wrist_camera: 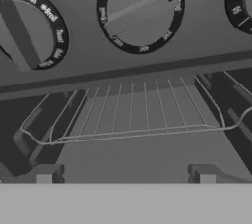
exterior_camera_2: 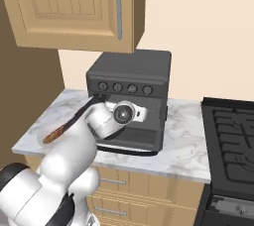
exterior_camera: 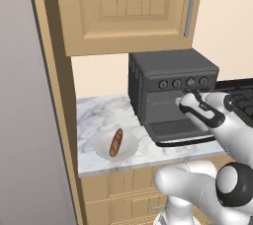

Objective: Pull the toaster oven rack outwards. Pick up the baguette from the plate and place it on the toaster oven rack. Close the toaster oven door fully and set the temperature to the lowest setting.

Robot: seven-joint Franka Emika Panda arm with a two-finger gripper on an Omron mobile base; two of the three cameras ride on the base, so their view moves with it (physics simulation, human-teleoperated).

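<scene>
Hand view is showing my pincer (wrist_camera: 125, 176) spread wide and pinching nothing, its two tips rising just below the front wire of the toaster oven rack (wrist_camera: 133, 117), which is sitting inside the open cavity under a row of round knobs (wrist_camera: 140, 12). I am judging the step in hand to be the pull: I should be easing forward and a little down so the front wire passes between the tips, pressing them together near its middle, then drawing straight back and level so the rack is not binding on its side rails.

From the left base view, the toaster oven door (exterior_camera: 175, 130) is lying dropped flat in front of the toaster oven (exterior_camera: 170, 88), directly beneath my wrist, so room below is tight; the knob panel is close above. Open space is lying behind me, toward the counter's front edge. The baguette (exterior_camera: 116, 142) is waiting on the plate (exterior_camera: 101, 150), beside the door and apart from it.
</scene>
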